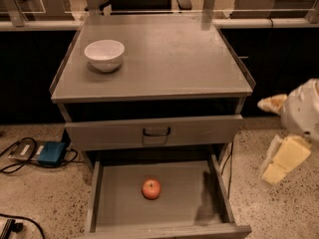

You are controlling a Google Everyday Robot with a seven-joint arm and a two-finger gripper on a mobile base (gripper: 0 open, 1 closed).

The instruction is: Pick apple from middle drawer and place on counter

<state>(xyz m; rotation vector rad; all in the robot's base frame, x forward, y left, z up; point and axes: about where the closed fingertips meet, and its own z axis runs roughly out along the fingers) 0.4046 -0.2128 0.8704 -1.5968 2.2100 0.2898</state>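
Observation:
The apple [151,188], small and red-orange, lies on the bare floor of the open middle drawer [189,195], a little left of its centre. The counter [169,59] is the flat grey top of the cabinet above. My gripper [273,136] hangs in the air to the right of the cabinet, level with the drawers and outside the open drawer's right wall. Its yellowish fingers [285,158] are spread apart and hold nothing. It is well clear of the apple.
A white bowl [104,54] stands on the counter's left side. The drawer above [155,132], with a dark loop handle, is only slightly open. A blue box [51,153] and cables lie on the speckled floor at the left. Dark cabinets stand behind.

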